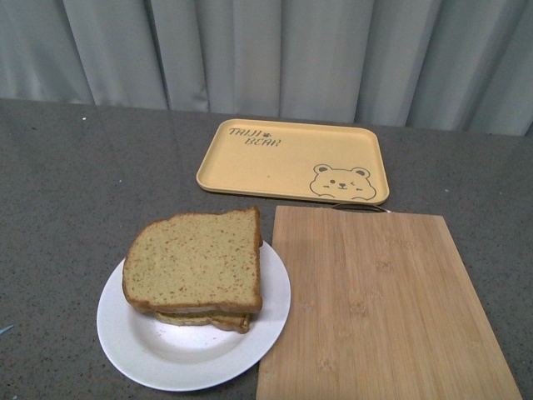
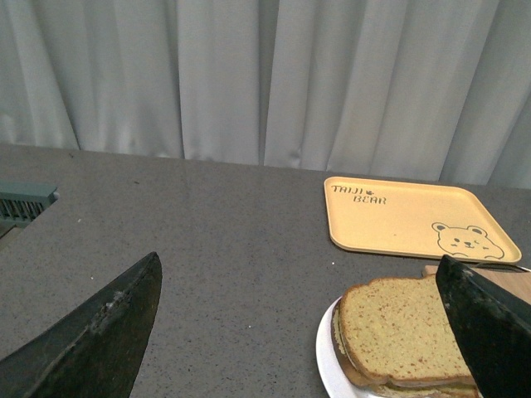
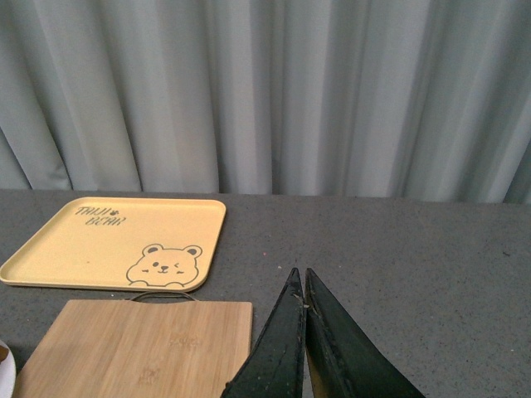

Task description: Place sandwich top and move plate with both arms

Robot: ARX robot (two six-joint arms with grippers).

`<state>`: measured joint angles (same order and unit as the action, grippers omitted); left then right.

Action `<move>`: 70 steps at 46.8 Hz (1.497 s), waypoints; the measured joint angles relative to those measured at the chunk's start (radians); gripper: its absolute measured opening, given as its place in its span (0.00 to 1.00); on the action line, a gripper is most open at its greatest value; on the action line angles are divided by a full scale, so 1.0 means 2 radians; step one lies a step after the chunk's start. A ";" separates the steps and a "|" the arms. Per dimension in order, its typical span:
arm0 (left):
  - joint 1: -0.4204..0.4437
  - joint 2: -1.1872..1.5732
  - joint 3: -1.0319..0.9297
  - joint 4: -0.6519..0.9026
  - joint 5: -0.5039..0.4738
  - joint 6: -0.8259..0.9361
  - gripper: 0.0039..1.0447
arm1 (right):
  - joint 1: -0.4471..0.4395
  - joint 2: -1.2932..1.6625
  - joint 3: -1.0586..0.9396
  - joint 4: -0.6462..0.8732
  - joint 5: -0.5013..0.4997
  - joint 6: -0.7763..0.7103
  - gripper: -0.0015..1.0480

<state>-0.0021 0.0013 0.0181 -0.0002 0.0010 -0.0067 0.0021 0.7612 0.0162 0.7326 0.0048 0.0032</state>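
The sandwich top (image 1: 193, 260) is sitting on the stack (image 1: 212, 318) on the plate (image 1: 141, 350), beside the cutting board (image 1: 383, 308), so placing looks done and the two-arm plate move is coming up. The left gripper (image 2: 297, 264) is gaping wide and empty near the plate, the right gripper (image 3: 302, 275) is pinched together on nothing; both are needing opposite rims.

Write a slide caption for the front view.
Top bread slice in place on the sandwich, on a white plate beside a wooden board, yellow bear tray behind.
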 joint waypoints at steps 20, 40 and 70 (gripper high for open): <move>0.000 0.000 0.000 0.000 0.000 0.000 0.94 | 0.000 -0.153 -0.006 -0.140 -0.003 0.000 0.01; 0.000 0.000 0.000 0.000 -0.001 0.000 0.94 | 0.000 -0.258 -0.006 -0.242 -0.003 0.000 0.01; 0.000 0.000 0.000 0.000 0.000 0.000 0.94 | 0.000 -0.378 -0.006 -0.365 -0.003 -0.001 0.19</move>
<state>-0.0021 0.0013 0.0181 -0.0002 0.0002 -0.0067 0.0017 0.0044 0.0044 0.0021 -0.0021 0.0013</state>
